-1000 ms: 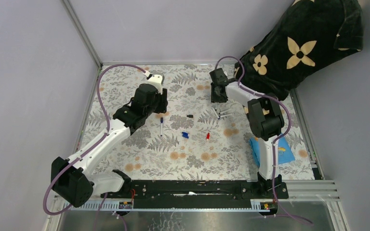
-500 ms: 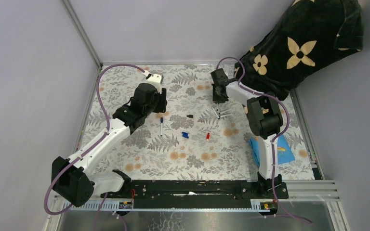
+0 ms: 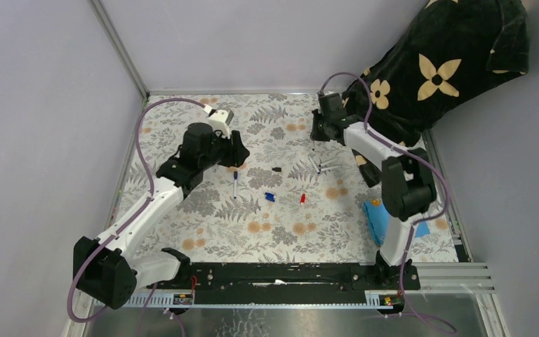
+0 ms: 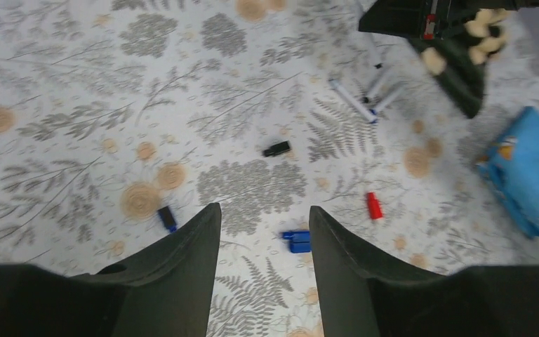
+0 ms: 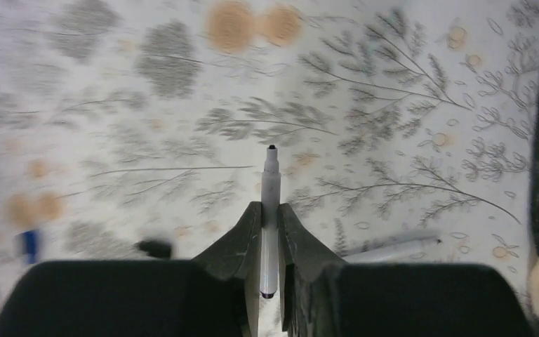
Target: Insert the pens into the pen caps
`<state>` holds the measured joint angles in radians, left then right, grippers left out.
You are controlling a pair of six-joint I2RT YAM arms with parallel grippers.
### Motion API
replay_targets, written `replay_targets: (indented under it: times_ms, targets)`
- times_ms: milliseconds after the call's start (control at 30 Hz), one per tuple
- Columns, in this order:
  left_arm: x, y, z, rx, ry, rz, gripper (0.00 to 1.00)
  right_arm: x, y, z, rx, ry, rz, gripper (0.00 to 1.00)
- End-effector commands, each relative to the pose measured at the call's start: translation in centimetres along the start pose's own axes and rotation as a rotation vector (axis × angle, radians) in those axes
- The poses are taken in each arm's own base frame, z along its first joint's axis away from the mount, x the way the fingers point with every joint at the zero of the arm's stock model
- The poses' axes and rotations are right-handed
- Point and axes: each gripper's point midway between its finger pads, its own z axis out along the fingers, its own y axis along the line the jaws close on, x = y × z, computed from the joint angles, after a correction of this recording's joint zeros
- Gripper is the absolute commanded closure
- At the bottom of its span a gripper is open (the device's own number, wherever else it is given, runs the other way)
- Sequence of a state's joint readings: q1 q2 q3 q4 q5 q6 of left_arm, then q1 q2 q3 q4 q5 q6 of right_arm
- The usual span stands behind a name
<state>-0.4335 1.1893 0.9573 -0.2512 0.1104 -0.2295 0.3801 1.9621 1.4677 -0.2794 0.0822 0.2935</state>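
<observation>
My right gripper (image 5: pixel 269 210) is shut on a white pen (image 5: pixel 270 184), whose dark tip sticks out ahead over the patterned table. From above, this gripper (image 3: pixel 319 131) hangs at the back, just beyond the loose pens (image 3: pixel 321 166) lying on the mat. A black cap (image 3: pixel 276 169), a blue cap (image 3: pixel 269 197) and a red cap (image 3: pixel 302 199) lie mid-table. Another pen (image 3: pixel 235 184) with a blue end lies left of them. My left gripper (image 4: pixel 263 210) is open above the mat, with the blue cap (image 4: pixel 297 241) well below it and nothing between its fingers.
A blue patterned cloth (image 3: pixel 393 219) lies at the right near my right arm's base. A dark flowered fabric (image 3: pixel 449 63) hangs over the back right corner. Grey walls and a metal frame (image 3: pixel 123 53) close in the mat.
My right gripper has shut on one of the loose pens and lifted it toward the back. My left arm has swung a little to the left and its jaws have widened slightly.
</observation>
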Motion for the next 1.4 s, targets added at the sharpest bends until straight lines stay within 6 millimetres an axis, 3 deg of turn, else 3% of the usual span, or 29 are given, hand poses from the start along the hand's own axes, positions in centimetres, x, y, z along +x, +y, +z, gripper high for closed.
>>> replay_targets:
  times_ms: [0,200,333,400,667,1167,1367]
  targets:
    - [-3.6,-4.9,-2.3,0.341,-0.159,-0.023,0.43,-5.8,7.4,-8.2,-0.421,-0.232,0.072,1.00]
    - [-4.6,-7.0,-4.1,0.500,-0.224,-0.023,0.40,-5.1,13.2,-16.1,-0.802,-0.349,0.192,1.00]
    - [-4.7,-8.2,-4.9,0.593,-0.233,-0.029,0.39,-4.5,17.0,-20.6,-0.942,-0.434,0.191,1.00]
    - [-4.7,-8.6,-5.2,0.619,-0.239,-0.029,0.39,-4.2,18.3,-21.9,-0.969,-0.474,0.199,1.00]
    - [-5.0,-7.7,-5.1,0.576,-0.258,-0.038,0.39,-3.1,19.0,-23.9,-0.956,-0.618,0.295,1.00]
    - [-5.0,-7.0,-4.6,0.547,-0.247,-0.038,0.41,-2.6,22.6,-26.8,-1.117,-0.598,0.232,1.00]
    - [-5.0,-6.8,-4.5,0.542,-0.248,-0.039,0.47,-2.1,23.7,-27.5,-1.172,-0.572,0.201,1.00]
